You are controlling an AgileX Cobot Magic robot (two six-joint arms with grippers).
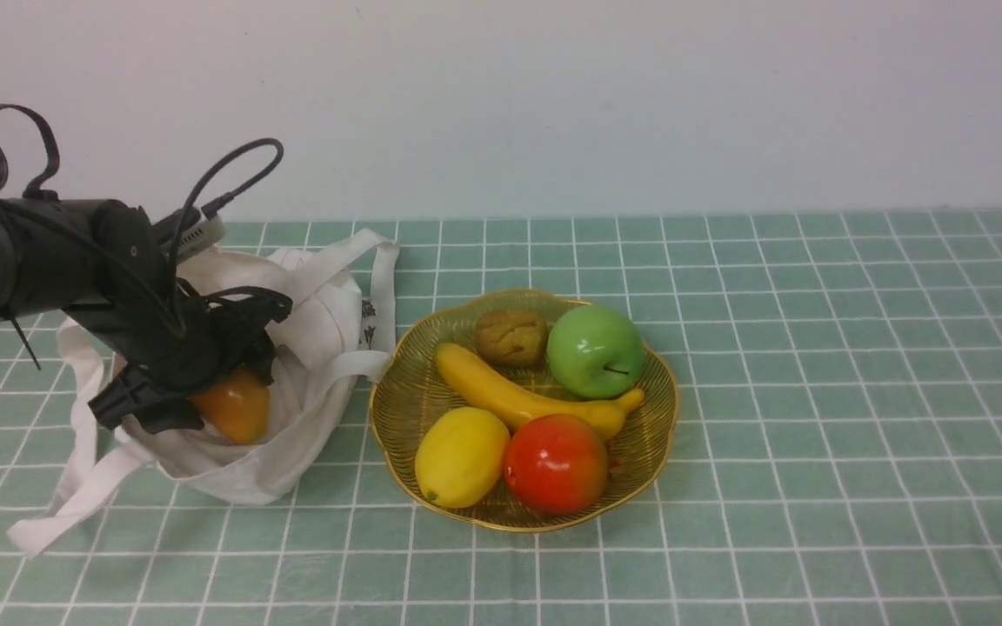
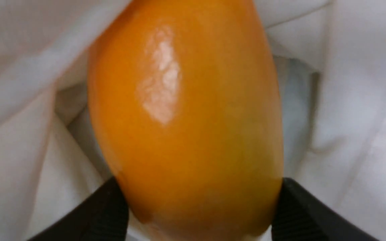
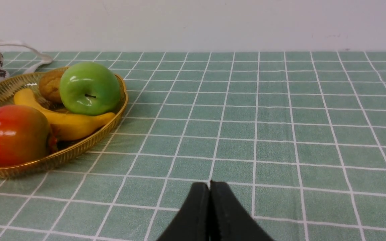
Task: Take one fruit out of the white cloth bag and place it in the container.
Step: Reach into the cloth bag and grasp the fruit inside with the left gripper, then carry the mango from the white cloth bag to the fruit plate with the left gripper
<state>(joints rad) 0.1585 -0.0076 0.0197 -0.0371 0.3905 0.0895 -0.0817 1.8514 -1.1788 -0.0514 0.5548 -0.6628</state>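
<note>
The fruit (image 1: 236, 407), a glossy orange mango, lies in the open mouth of the white cloth bag (image 1: 327, 322) at the table's left. My left gripper (image 1: 205, 382) reaches down into the bag. In the left wrist view its two black fingers (image 2: 112, 207) press against both sides of the fruit (image 2: 186, 117), with the bag's cloth (image 2: 364, 100) all round. The container (image 1: 659, 409), a gold wire dish, stands just right of the bag. My right gripper (image 3: 209, 184) is shut and empty low over the tablecloth, right of the container (image 3: 79, 150); it does not show in the front view.
The container holds a green apple (image 1: 595, 350), a banana (image 1: 510, 400), a lemon (image 1: 461, 456), a red-orange fruit (image 1: 555, 462) and a brown lump (image 1: 511, 336). The bag's straps (image 1: 75, 496) trail over the green checked cloth towards the front left.
</note>
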